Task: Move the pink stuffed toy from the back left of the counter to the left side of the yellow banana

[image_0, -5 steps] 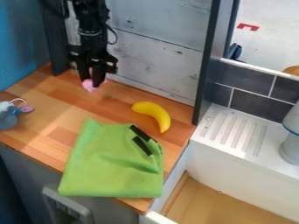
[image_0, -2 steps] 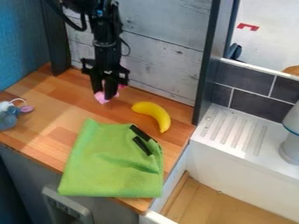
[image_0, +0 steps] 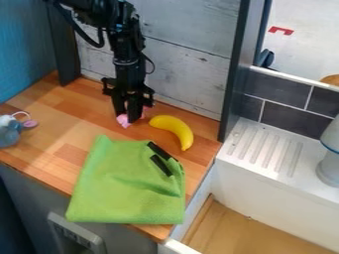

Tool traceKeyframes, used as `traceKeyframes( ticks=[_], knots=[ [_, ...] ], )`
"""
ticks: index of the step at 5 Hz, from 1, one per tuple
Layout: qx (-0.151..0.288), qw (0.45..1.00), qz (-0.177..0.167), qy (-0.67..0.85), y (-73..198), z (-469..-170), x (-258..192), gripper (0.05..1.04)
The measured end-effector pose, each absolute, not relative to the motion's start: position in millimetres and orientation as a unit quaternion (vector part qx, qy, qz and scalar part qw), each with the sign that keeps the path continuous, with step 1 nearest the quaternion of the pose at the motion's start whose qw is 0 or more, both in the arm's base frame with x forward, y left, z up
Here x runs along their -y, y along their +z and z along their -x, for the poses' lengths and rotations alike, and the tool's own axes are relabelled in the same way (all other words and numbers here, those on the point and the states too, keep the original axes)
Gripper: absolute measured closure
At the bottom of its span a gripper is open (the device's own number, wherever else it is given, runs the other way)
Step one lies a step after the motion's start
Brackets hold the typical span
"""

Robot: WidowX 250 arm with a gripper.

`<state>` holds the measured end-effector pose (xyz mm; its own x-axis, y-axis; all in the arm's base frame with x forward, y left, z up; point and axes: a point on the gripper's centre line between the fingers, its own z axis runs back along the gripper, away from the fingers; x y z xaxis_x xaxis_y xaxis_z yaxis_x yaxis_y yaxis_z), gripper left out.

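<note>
The black gripper (image_0: 130, 119) hangs over the back of the wooden counter, just left of a yellow banana (image_0: 175, 130). It is shut on a small pink object (image_0: 124, 120), parts of which stick out beside and behind the fingers; the rest is hidden. Nearer the front edge, a green cloth (image_0: 126, 183) lies spread out, with two black strips at its upper right corner. A grey-blue plush toy (image_0: 9, 133) with a pink part sits at the left edge.
A white sink (image_0: 265, 173) with a ridged drainboard adjoins the counter on the right, and a white and blue object (image_0: 329, 158) stands on it. Behind the counter rises a whitewashed plank wall (image_0: 185, 64), with dark posts at both ends.
The gripper has moved right and toward the front, carrying the pink object closer to the banana. The banana, cloth and plush toy have stayed in place.
</note>
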<state>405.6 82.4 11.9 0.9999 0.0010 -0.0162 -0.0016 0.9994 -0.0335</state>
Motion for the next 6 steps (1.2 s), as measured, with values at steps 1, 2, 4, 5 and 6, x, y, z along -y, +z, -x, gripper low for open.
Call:
traceKeyframes(
  ticks=[1, 2, 4, 5, 6],
  knots=[
    [-0.012, 1.0, 0.024, 0.004, 8, -402, -80, 0.648],
    [0.011, 0.999, 0.031, 0.026, 14, -398, -80, 0.343],
    [0.147, 0.985, 0.025, 0.089, 88, -388, -104, 0.079],
    [0.131, 0.987, 0.064, 0.06, 103, -365, -93, 0.083],
    [0.129, 0.989, 0.054, 0.037, 124, -330, -83, 0.083]
  ],
)
